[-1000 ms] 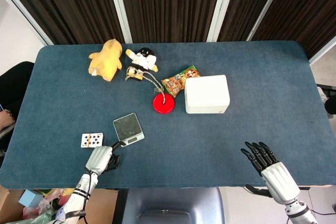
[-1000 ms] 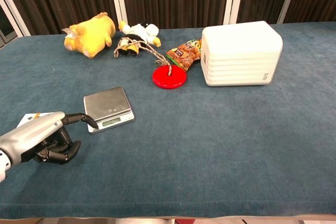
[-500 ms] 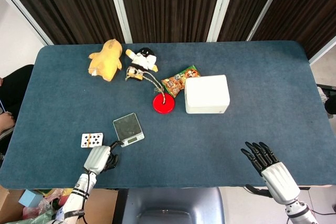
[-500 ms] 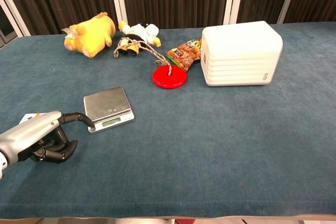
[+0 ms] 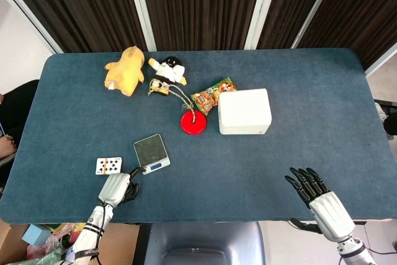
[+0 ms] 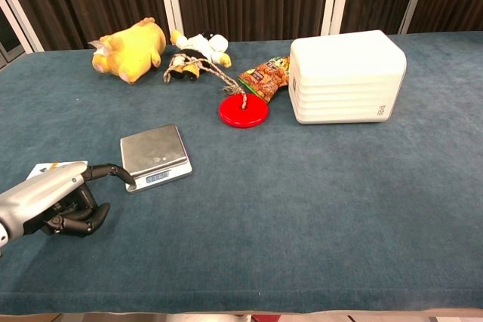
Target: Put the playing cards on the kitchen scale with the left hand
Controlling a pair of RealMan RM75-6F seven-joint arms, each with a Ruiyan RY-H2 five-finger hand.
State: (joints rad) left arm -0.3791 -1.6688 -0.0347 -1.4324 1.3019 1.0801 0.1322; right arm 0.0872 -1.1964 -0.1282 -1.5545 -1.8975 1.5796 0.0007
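One curled, empty left hand (image 5: 116, 188) should open, shift up-left, pinch playing cards (image 5: 108, 166) beside scale (image 5: 152, 152).

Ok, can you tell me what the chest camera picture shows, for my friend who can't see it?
A silver robot left hand rests on a blue table, one finger reaching to the corner of a small silver kitchen scale, with white playing cards lying flat behind the hand. Farther back are a yellow plush toy, a red round disc and a white ribbed box.
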